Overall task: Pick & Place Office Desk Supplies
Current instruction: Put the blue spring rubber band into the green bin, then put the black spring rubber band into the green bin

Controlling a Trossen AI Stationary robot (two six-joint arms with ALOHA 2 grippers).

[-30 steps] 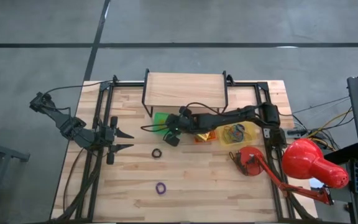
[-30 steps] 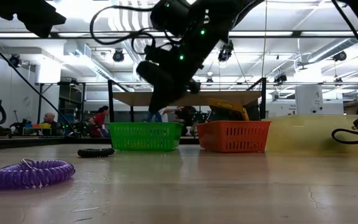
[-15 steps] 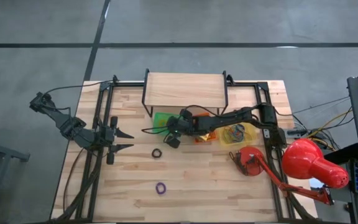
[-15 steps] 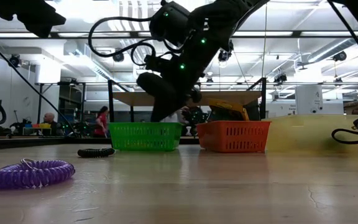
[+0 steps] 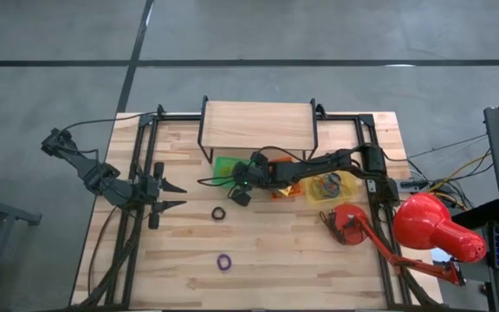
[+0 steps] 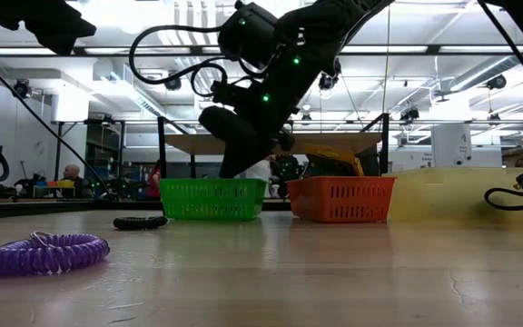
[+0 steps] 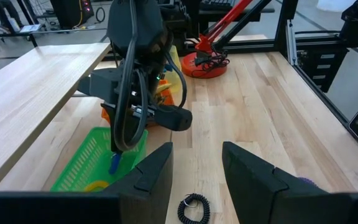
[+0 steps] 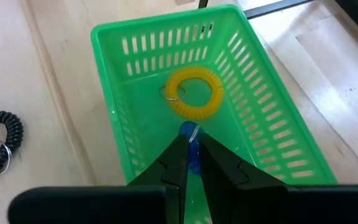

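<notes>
2 dark arms, looped black cables.

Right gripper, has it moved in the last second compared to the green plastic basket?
Yes. In the low view the right gripper has come down toward the green plastic basket and now hangs just above its rim, jaws shut on a blue coil band.

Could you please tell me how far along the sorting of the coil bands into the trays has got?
Done: a yellow coil band lies in the green tray, and a tangle of thin cables sits in the yellow tray. In hand: the right claw hangs over the green tray, pinching a blue band. Left: the black coil and the purple coil lie on the table. The left claw waits open at the table's left edge.
</notes>
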